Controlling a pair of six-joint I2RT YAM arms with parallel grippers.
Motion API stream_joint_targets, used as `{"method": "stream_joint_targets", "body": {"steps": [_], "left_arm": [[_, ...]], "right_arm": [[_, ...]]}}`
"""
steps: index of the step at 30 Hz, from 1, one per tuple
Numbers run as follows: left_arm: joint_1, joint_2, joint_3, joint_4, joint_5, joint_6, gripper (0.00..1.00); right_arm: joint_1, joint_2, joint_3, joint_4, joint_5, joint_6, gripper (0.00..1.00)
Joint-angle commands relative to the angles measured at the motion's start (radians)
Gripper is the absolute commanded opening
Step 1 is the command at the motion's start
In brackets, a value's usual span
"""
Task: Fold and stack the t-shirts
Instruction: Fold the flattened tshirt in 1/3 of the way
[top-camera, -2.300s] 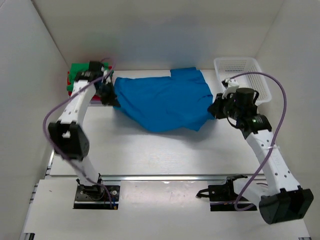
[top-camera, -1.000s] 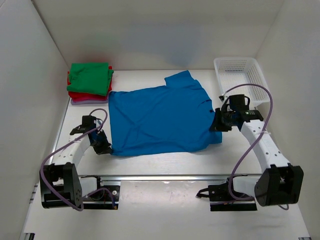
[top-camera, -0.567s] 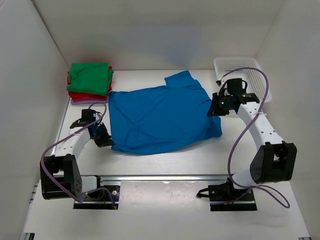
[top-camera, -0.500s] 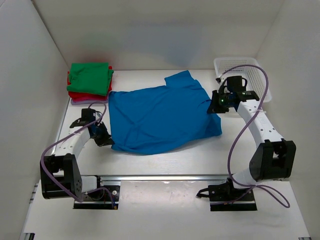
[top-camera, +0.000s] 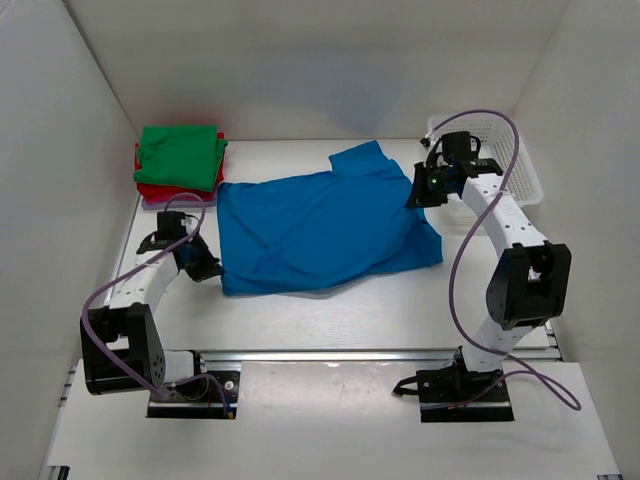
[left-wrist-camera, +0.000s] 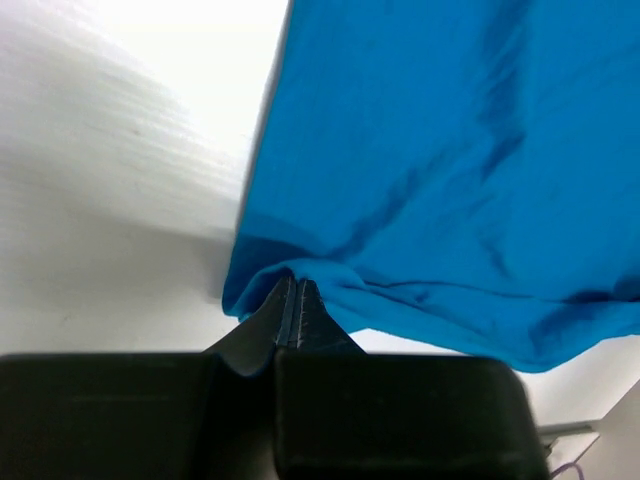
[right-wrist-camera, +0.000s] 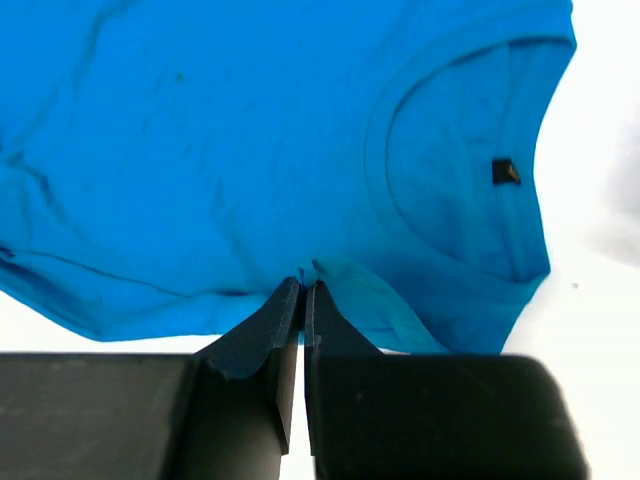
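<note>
Blue cloth fills the middle of the table (top-camera: 350, 310): the blue shirt (top-camera: 320, 225) lies spread out, collar side to the right, near the basket (top-camera: 500, 135). The folded stack (top-camera: 165, 195) sits at the far left corner with the green shirt (top-camera: 180, 155) on top. Against the picture from half a second ago, your right gripper (top-camera: 415, 195) has gone farther from the bases and a little left. The left gripper (top-camera: 207, 268) has also moved away from the bases. The shirt's near edge has drawn back with them and shows a pale shadow beneath it. The stack has not moved. Your left arm lies low along the left side, its wrist at the shirt's near-left corner. Its wrist view shows the fingers pressed together on a bunched fold of the hem. Your right arm reaches forward along the right side, elbow over the table and wrist just beside the basket. Its fingers are closed on the shirt's edge close by the collar.
</note>
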Motion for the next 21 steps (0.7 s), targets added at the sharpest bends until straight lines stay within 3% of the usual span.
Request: {"method": "stream_joint_targets", "body": {"steps": [1,21], "left_arm": [[0.011,-0.016,0.020,0.074,-0.029,-0.032,0.00],[0.009,-0.059,-0.046,0.131,-0.089,-0.067,0.00]], "right_arm": [[0.010,0.022,0.076,0.030,0.004,-0.018,0.00],[0.052,0.220,0.338,-0.009,0.030,-0.081,0.00]]}}
